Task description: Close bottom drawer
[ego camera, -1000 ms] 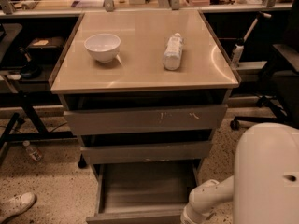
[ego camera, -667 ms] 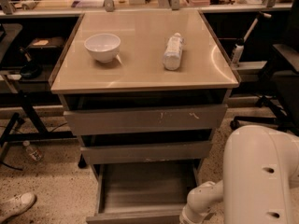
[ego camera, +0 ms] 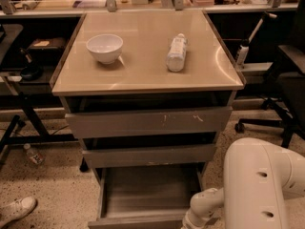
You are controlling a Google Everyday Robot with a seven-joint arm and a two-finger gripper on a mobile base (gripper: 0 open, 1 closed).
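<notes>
A workshop-like lab: cluttered benches [ego camera: 57, 3], an office chair [ego camera: 291, 75], the robot's hand out of view below.

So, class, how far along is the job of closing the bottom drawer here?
Done: nothing yet; the bottom drawer stands pulled far out, its grey interior exposed. In hand: the white arm reaches down by the drawer's front right corner; the gripper is out of view below the picture's edge. Left: pushing the drawer in under the middle drawer.
</notes>
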